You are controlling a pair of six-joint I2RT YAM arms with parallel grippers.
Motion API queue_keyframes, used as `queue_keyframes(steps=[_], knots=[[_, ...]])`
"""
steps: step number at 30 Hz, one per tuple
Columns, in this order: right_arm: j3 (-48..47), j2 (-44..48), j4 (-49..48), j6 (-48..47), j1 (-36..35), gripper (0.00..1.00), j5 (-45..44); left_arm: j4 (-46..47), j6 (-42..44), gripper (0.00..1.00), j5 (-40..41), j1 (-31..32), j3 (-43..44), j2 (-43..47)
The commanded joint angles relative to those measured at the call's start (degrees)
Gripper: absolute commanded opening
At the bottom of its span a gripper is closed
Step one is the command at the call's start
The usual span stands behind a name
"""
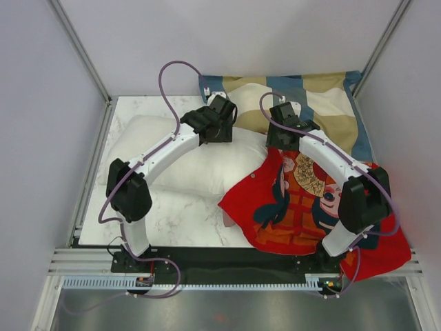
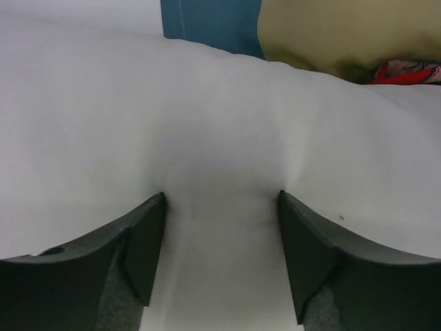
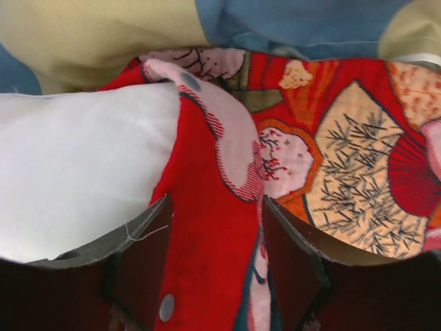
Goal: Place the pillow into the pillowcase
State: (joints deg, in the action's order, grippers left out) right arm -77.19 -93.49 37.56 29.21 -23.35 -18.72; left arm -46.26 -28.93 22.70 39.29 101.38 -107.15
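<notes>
The pillow (image 1: 182,162) lay across the middle of the surface (image 1: 176,217), its right end meeting the mouth of the pillowcase (image 1: 296,207), which sprawled at the right and hung over the near edge; judged by its plump, sagging form the pillow was light, soft and springy, so you could expect it to give under any pinch, bulge away from a push and need feeding in corner first; you were best served by a deep bite on a corner or seam edge, not the puffed middle; the pillowcase looked thin, limp and liable to collapse shut, so its hem (image 3: 207,207) beside the snap (image 3: 166,307) was the place to hold and lift; the left fingers (image 2: 141,248) stood wide open on a ridge of the pillow, creases running toward their tips, which read as no grip yet; the right fingers (image 3: 141,269) stood well apart on the red hem, where white cloth slipped beneath it, not yet pinching it; the checked pillow (image 1: 331,103) lay behind, touching both.
</notes>
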Motion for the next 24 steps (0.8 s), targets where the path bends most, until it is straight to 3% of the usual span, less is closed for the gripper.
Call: queue_keyframes(steps=[1,3,4,6,7,8,15,24], knots=[[-3.23,-2.74,-4.25,-1.09,0.33,0.63,2.55,7.57,0.28,0.66,-5.03,0.44,-7.75,2.82],[-2.71,-1.61,-5.38,-0.48,0.5,0.62,2.02,12.31,-0.16,0.55,-6.17,0.53,-14.18,6.42],[-1.75,0.48,-6.0,-0.21,0.5,0.62,1.06,13.64,-0.08,0.41,-6.52,0.61,-15.85,7.48],[-1.74,2.08,-6.01,-0.29,0.59,0.65,0.7,15.92,0.62,0.25,-7.92,0.88,-19.46,9.94],[-1.83,3.04,-6.1,-0.38,0.68,0.66,1.49,16.46,0.8,0.1,-8.11,1.66,-20.51,10.64],[-1.91,3.4,-5.92,-0.38,0.68,0.67,1.67,16.99,1.06,0.03,-7.85,2.19,-22.35,11.87],[-2.0,0.86,-6.1,-0.82,0.5,0.67,2.64,17.79,1.42,0.02,-4.16,5.18,-24.65,12.93],[-2.7,-5.73,-3.99,-0.03,1.21,0.56,-7.02,16.64,0.89,0.02,-4.07,5.36,-26.32,14.69]])
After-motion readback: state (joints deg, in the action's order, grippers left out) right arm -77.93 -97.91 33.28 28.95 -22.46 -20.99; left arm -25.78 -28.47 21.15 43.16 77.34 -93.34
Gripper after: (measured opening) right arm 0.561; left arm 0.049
